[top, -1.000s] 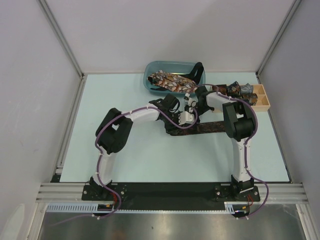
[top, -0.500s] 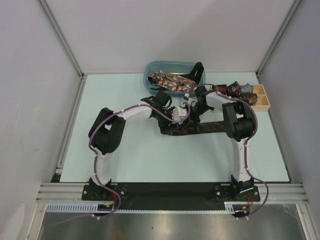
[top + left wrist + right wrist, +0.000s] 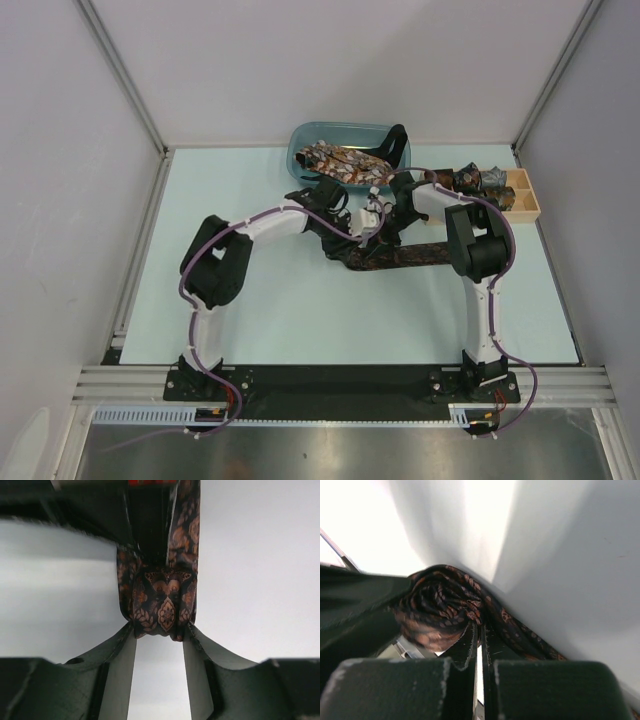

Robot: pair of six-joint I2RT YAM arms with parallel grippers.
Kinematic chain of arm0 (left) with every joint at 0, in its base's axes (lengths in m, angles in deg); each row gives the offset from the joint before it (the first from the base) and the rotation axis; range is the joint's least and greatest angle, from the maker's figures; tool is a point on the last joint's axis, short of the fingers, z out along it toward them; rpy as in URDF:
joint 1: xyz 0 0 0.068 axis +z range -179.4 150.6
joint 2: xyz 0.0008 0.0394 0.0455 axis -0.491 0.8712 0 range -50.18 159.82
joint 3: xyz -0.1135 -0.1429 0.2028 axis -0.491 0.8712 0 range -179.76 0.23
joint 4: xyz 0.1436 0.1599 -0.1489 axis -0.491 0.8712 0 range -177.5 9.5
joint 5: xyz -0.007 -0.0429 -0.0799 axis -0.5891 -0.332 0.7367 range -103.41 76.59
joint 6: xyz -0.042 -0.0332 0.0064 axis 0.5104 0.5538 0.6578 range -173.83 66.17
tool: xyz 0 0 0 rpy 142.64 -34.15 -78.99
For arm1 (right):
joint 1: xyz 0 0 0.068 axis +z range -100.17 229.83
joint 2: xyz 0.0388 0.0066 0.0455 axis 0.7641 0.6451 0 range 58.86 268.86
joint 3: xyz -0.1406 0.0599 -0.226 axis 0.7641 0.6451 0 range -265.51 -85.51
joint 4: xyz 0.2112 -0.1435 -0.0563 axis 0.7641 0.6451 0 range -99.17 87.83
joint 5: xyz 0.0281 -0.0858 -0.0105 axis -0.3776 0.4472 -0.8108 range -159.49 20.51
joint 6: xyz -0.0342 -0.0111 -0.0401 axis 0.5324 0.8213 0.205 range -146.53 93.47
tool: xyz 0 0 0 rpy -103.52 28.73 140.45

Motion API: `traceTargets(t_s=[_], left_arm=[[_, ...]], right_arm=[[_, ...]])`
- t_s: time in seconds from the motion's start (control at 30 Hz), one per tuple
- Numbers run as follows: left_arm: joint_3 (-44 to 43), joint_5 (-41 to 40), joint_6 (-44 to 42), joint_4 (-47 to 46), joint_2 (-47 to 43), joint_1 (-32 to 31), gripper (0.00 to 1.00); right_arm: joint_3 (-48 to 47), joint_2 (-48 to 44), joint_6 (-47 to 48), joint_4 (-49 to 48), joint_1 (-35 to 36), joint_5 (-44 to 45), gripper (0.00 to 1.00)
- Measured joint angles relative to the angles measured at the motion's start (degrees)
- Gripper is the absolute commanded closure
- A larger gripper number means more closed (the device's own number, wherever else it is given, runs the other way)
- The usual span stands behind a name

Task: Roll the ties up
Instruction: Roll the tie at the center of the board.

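Note:
A dark brown tie with an orange print (image 3: 415, 255) lies flat across the middle of the table. Its left end is wound into a coil (image 3: 162, 600) held up between my two grippers. My left gripper (image 3: 160, 630) has its fingertips (image 3: 131, 628) pressed on both sides of the coil. My right gripper (image 3: 480, 627) is shut, its tips reaching into the coil (image 3: 437, 607), and the tie's tail (image 3: 520, 630) runs off to the right beside it. In the top view the left gripper (image 3: 372, 215) and the right gripper (image 3: 388, 228) meet just near of the bin.
A blue bin (image 3: 297, 150) at the back holds more loose printed ties (image 3: 340, 158). A wooden compartment box (image 3: 525, 200) stands at the right edge, with rolled ties (image 3: 468, 180) in its left part. White walls enclose the table.
My left gripper has risen a little. The tie's left end has lifted with it. The right arm has hardly moved.

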Motion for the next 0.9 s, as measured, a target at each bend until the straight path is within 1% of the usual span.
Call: traceTargets(t_s=[0.2,0.43,0.63,0.9], left_arm=[[-4.4,0.6,1.2,0.5,0.8,-2.2,0.55],[-9.8,1.0,3.2,0.8,5.8,-4.0,0.53],[-10.8,1.5,4.9,0.6,8.7,-4.4,0.52],[-10.8,1.8,7.1,-0.9,9.5,-4.5,0.49]], right_arm=[[0.0,0.0,0.0,0.4,-0.3,0.0,1.0],[0.0,0.3,0.0,0.7,-0.9,-0.7,1.0],[0.3,0.6,-0.1,0.6,-1.5,-1.9,1.0],[1.5,0.8,-0.7,-0.3,-2.4,-4.0,1.0]])
